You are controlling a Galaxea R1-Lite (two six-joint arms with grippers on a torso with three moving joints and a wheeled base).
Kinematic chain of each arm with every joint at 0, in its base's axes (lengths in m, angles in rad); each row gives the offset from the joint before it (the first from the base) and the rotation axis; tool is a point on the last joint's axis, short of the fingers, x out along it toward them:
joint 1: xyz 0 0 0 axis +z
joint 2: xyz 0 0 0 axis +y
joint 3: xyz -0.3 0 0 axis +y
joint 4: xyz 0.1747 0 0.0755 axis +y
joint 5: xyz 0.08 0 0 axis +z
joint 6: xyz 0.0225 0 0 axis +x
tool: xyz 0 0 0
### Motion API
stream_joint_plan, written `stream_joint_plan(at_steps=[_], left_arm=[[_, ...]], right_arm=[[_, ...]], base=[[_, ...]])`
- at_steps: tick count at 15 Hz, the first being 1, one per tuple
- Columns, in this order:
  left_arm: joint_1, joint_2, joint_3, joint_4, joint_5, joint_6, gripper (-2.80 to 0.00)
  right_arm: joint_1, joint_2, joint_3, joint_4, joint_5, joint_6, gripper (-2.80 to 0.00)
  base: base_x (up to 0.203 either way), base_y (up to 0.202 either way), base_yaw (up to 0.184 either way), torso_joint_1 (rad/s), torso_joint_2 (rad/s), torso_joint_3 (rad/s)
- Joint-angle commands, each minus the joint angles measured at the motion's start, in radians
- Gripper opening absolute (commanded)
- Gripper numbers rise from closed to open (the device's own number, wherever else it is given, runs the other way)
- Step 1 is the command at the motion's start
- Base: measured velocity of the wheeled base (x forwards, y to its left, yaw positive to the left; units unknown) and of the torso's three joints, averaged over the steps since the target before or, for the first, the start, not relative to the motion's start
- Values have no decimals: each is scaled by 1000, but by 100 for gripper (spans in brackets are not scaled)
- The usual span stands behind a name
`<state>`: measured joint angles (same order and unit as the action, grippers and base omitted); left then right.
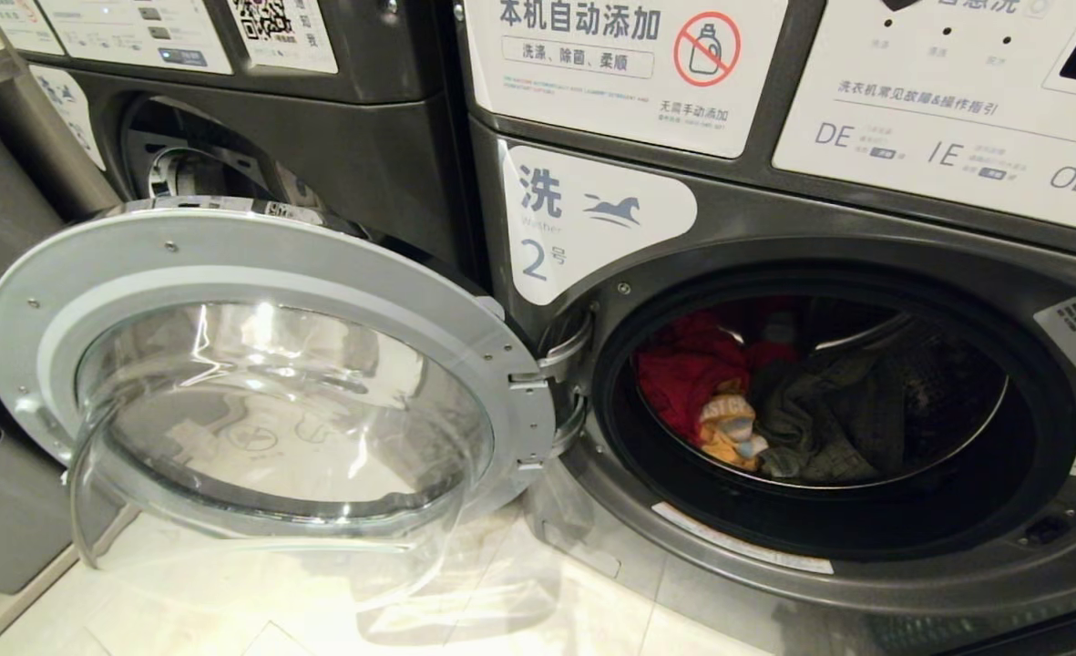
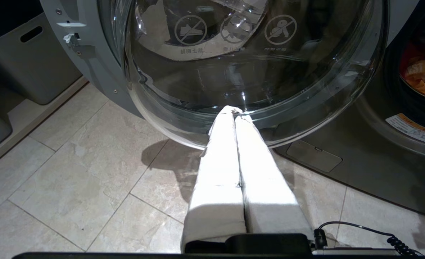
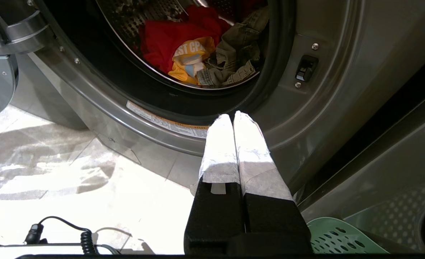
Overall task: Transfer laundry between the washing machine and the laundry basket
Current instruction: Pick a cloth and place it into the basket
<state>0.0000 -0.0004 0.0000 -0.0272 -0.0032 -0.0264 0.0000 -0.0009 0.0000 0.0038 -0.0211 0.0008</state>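
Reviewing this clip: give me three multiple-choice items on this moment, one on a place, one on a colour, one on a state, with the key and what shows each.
1. Where does the laundry lie?
A. on the floor
B. in the drum
C. on the door

2. What colour is the largest garment at the drum's left?
A. red
B. white
C. blue

3. How does the washer door stand?
A. shut
B. removed
C. swung open

Key:
1 B, the clothes sit inside the drum.
2 A, the red garment lies beside a yellow piece and an olive one.
3 C, the washer door hangs open on its hinge, left of the opening.
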Motion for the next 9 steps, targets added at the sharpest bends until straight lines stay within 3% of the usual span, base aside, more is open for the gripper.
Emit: stream_joint_plan(at_steps=[1, 9], left_arm=[[2, -1, 11, 0, 0, 0, -280], [2, -1, 11, 0, -1, 5, -280]], right_arm=[[0, 1, 2, 1, 1, -7, -280], [0, 1, 0, -1, -1, -5, -280]], base=[[0, 0, 0, 0, 0, 0], [1, 12, 0, 0, 0, 0]])
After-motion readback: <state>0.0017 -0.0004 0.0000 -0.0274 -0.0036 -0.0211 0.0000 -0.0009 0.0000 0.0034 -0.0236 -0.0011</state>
